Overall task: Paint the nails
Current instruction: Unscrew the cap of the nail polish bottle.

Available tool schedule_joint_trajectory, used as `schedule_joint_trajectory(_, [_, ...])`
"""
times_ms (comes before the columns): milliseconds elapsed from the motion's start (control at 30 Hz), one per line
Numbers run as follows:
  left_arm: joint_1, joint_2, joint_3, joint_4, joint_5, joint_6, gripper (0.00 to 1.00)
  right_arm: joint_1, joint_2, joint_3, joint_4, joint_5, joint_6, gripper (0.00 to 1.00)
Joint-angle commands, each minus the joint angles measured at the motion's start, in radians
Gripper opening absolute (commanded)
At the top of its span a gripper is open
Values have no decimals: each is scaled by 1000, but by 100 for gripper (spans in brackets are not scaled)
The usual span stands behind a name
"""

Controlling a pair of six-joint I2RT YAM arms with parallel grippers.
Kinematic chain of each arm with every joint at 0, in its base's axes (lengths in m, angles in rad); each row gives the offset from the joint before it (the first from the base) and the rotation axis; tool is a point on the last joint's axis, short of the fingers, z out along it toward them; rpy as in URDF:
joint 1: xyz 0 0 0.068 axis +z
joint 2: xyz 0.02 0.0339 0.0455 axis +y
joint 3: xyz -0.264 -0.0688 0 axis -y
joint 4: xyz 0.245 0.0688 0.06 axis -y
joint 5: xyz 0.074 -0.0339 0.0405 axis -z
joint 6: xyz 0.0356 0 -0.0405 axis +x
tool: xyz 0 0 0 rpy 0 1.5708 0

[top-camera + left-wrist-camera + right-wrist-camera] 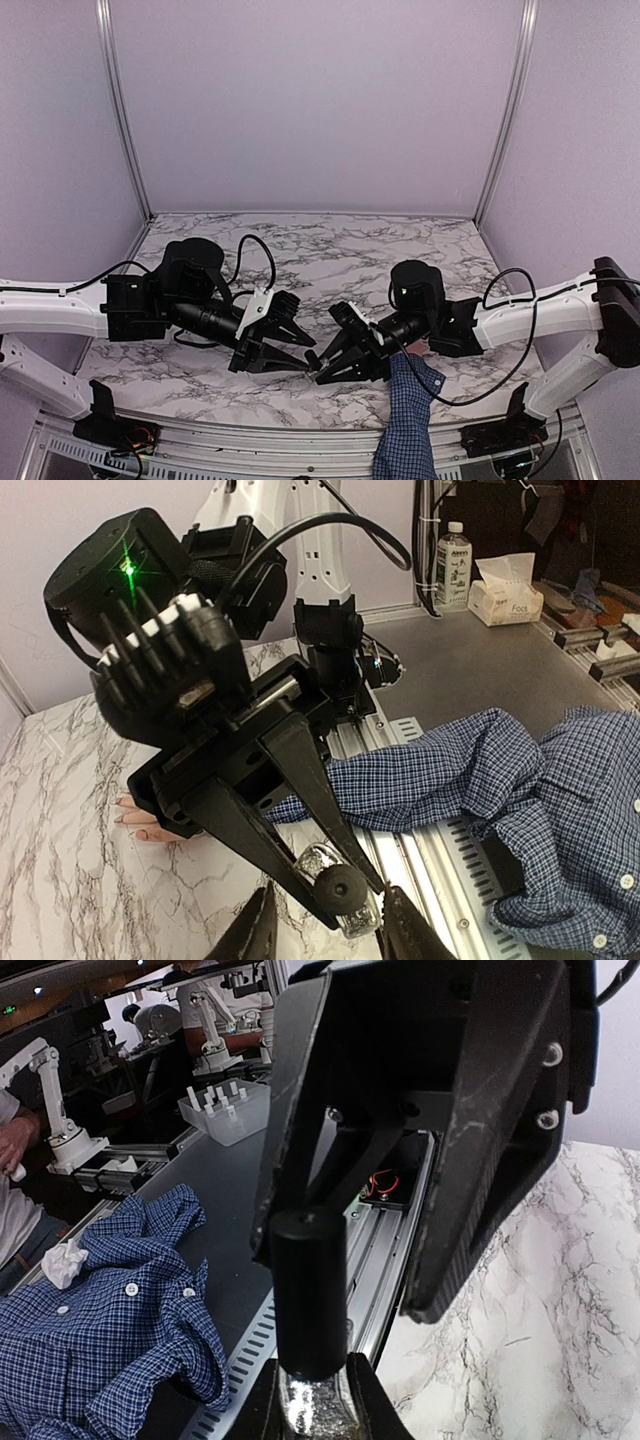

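A small glittery grey bottle [366, 916] with a black cap [343, 887] is clamped in my right gripper [345, 875], which is shut on the glass [315, 1412]. My left gripper [330, 935] faces it tip to tip, its jaws straddling the cap [310, 1290] with a gap showing on both sides. Both grippers meet at the table's front centre [312, 364]. A pale hand [140, 825] lies flat under the right arm [418, 348], its blue checked sleeve [405, 425] running off the near edge. The nails are pale.
The marble table [330, 250] has purple walls on three sides. Beyond the near edge are an aluminium rail [425, 875], a heap of checked shirt [570, 810], a tissue box [505, 602], a water bottle [453, 555] and a tray of white parts [225, 1110].
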State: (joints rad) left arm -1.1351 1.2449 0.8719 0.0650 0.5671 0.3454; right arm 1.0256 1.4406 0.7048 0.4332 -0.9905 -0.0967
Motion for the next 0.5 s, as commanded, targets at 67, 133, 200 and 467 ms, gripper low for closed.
schedule_joint_trajectory(67, [-19,9,40,-54,-11,59,31,8,13,45,-26,-35,9,0])
schedule_joint_trajectory(133, [-23,10,40,-55,-16,61,27,8,18,45,-27,-37,12,0])
schedule_joint_trajectory(200, [-29,11,39,-56,-27,61,22,8,19,48,-26,-36,15,0])
schedule_joint_trajectory(467, [-35,23,46,-50,-83,17,3,8,0,43,-20,17,19,0])
